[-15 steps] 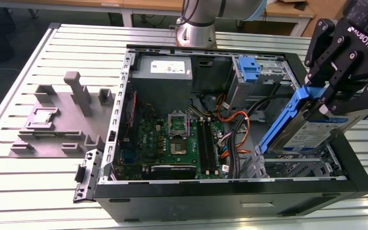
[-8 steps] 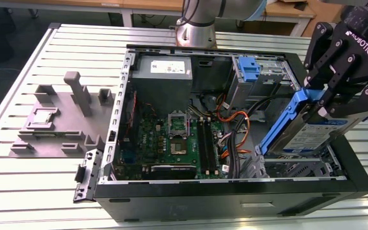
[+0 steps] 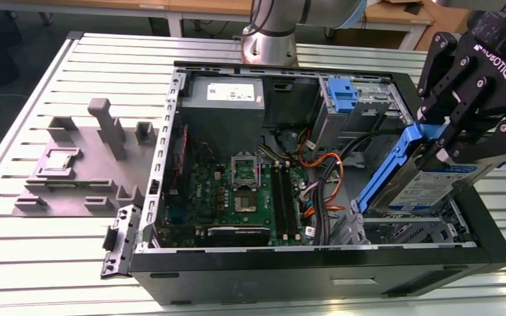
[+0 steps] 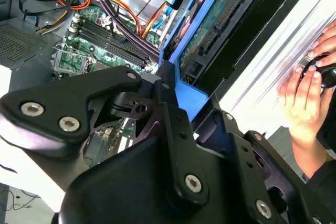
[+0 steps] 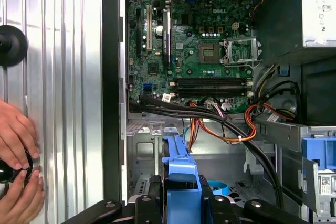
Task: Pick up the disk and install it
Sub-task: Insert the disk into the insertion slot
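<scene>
Exterior view: the gripper is clenched on the disk, holding it tilted with a blue side rail facing the cables, over the open computer case at its near corner on the exterior view's right.

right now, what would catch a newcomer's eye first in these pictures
The black claw at the exterior view's right, gripping the disk with its blue rails, tilted over the open computer case. Next the green motherboard lying inside the case, and a person's hands over the slatted table beside it in the first wrist view.
</scene>
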You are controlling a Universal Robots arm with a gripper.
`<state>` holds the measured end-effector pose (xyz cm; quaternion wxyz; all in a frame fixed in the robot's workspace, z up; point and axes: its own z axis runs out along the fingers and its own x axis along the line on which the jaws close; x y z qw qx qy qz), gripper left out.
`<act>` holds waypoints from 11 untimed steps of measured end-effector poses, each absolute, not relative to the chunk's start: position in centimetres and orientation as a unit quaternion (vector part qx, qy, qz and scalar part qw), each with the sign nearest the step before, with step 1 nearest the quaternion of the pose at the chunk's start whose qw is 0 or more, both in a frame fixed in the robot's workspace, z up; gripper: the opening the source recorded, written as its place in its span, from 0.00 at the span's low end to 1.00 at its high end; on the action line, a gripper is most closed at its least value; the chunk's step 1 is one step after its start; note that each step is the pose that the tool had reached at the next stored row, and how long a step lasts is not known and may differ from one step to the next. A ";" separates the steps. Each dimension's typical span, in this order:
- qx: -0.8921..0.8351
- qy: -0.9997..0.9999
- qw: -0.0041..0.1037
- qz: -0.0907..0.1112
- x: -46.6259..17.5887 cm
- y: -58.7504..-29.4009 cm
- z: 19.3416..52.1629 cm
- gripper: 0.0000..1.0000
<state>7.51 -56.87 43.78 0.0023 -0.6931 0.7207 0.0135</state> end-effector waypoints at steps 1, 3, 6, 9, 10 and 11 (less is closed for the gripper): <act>-0.693 0.721 0.002 0.013 7.5 -56.9 43.8 0.36; -0.693 0.721 0.002 0.014 7.5 -56.9 43.7 0.36; -0.693 0.721 0.002 0.014 7.5 -56.9 43.5 0.36; -0.693 0.721 0.002 0.014 7.5 -56.9 43.4 0.36; -0.693 0.721 0.002 0.013 7.5 -56.9 43.3 0.36; -0.693 0.721 0.002 0.013 7.5 -56.9 43.3 0.36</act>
